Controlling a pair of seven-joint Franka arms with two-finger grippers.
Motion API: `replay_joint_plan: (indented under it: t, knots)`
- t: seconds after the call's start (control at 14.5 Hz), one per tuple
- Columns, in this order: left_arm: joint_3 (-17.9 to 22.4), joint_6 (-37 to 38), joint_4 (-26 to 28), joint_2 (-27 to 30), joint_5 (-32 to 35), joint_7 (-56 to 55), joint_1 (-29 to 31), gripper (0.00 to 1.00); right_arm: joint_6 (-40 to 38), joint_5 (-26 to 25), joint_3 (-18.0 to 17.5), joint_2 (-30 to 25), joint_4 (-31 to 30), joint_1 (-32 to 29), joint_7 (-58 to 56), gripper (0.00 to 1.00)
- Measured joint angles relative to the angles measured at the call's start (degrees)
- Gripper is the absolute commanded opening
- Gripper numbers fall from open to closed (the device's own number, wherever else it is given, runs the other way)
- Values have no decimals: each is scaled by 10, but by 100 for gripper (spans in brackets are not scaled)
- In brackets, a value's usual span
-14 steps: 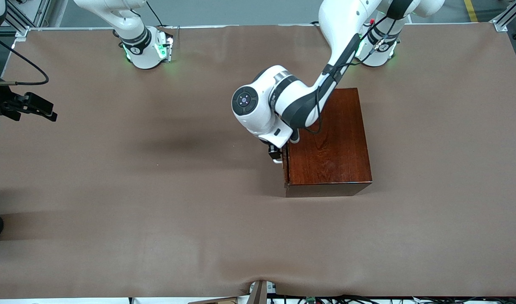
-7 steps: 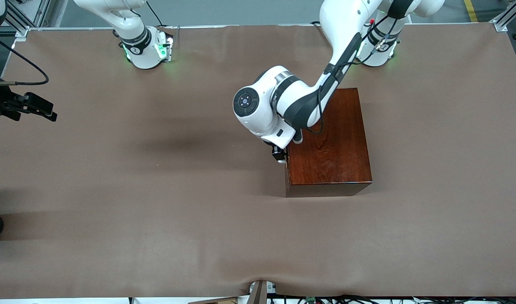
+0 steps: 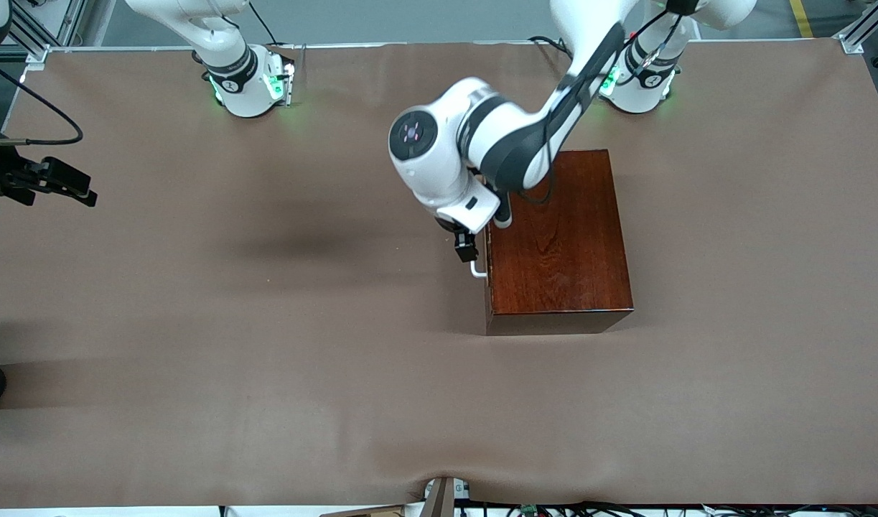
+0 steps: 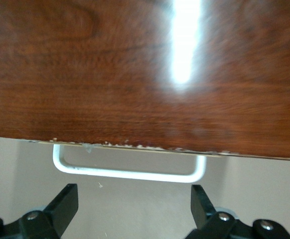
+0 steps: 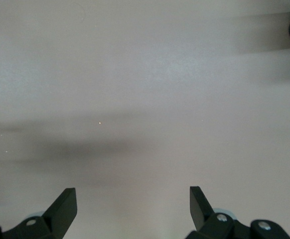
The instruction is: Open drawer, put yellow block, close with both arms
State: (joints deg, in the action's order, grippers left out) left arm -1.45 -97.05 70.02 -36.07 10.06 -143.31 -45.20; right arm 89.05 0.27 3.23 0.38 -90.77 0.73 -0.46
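We see the drawer (image 3: 487,276) shut in its box (image 3: 559,240), centre-right of the frame, handle (image 4: 130,172) free. Left gripper (image 3: 466,249) is spread open over the handle, gripping nothing. Right gripper (image 5: 132,211) waits spread open, empty, over bare table (image 3: 266,359). No block in view. We judge the task essentially done.

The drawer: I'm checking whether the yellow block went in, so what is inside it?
Nothing inside shows. The drawer sits shut in the wooden box, only its white handle sticking out. The left pincer is open beside that handle. No yellow block is visible anywhere.
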Motion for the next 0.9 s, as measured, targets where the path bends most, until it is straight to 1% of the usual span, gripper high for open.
replay_joint_plan:
  t: [0.07,0.14,0.35,0.41,0.48,0.69,0.9]
  knots:
    - [13,1,0,14,2,14,1,100,0,0,0,0,0,0,0,100]
    - [35,2,-1,26,3,36,2,100,0,0,0,0,0,0,0,100]
    - [131,-23,-1,45,4,129,18,100,0,0,0,0,0,0,0,100]
    - [150,-35,-1,46,4,152,35,100,0,0,0,0,0,0,0,100]
    - [159,-50,-1,47,4,169,60,100,0,0,0,0,0,0,0,100]
    - [159,-86,0,48,1,244,148,100,0,0,-1,0,0,0,0,100]
    - [159,-90,1,63,-39,368,214,100,0,0,-1,0,0,0,0,100]
